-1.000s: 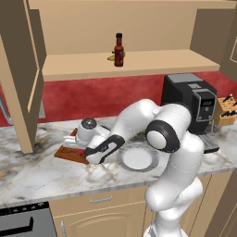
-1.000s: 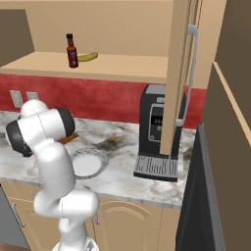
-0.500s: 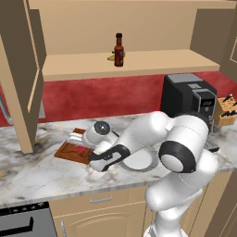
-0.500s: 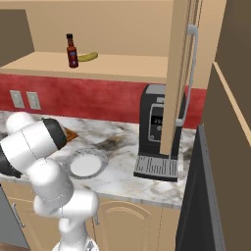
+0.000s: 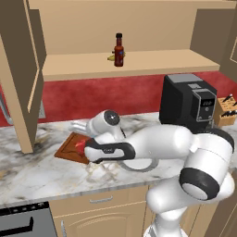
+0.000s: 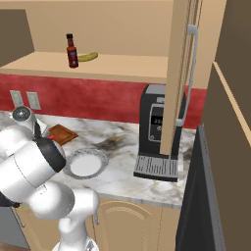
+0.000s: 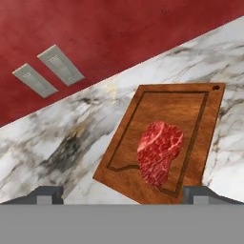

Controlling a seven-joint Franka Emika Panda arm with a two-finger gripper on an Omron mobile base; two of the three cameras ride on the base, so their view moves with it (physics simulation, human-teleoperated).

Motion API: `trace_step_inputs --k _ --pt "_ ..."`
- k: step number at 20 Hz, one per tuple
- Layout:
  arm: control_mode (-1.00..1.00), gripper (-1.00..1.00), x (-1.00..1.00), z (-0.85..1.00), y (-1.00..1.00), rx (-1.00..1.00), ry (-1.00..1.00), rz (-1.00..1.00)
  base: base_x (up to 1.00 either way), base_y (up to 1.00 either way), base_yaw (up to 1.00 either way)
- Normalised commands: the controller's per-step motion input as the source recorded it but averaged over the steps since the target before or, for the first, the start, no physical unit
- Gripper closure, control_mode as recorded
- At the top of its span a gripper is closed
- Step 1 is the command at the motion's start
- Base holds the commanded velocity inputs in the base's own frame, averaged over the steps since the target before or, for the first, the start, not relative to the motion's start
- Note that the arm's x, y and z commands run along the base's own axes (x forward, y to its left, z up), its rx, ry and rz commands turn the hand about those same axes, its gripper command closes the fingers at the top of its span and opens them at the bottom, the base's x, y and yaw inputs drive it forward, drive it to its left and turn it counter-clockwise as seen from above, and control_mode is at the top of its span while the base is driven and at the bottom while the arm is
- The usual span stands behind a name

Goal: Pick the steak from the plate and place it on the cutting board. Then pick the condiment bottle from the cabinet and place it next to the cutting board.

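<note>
On the left of the gripper (image 7: 122, 194), up on the red wall, were two flat grey wall plates (image 7: 47, 70). Below them ran the counter (image 7: 57, 143), white stone with grey and brown streaks, smooth and shiny.

Right in front of the gripper lay the cutting board (image 7: 162, 128), a brown wooden rectangle with a groove all round inside its edge and a little hole in one corner. The steak (image 7: 158, 151) lay flat on the board, red and bumpy with pale lines, between the two finger tips and just ahead of them. The fingers stood wide apart and held nothing.

So the first job looked done. To do this step well, the hand should lift straight up and away, so it does not bump the meat off the board.

To the right of the gripper sat the plate (image 6: 87, 163), round, pale and bare. Far above it, on the shelf of the cabinet (image 5: 139, 62), stood the condiment bottle (image 5: 119, 50), thin, dark red, with a black cap (a yellow banana (image 6: 88, 57) lay just beside it). The bottle looked easy to tip, so grab it round the middle.
</note>
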Motion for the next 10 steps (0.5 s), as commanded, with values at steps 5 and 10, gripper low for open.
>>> trace_step_inputs --k 5,10 --pt "-1.00 -1.00 -0.20 0.67 0.00 0.00 -0.04 0.12 0.00 0.00 0.00" --pt "-1.00 -1.00 -0.35 0.36 0.00 0.00 -0.03 0.12 0.00 0.00 0.00"
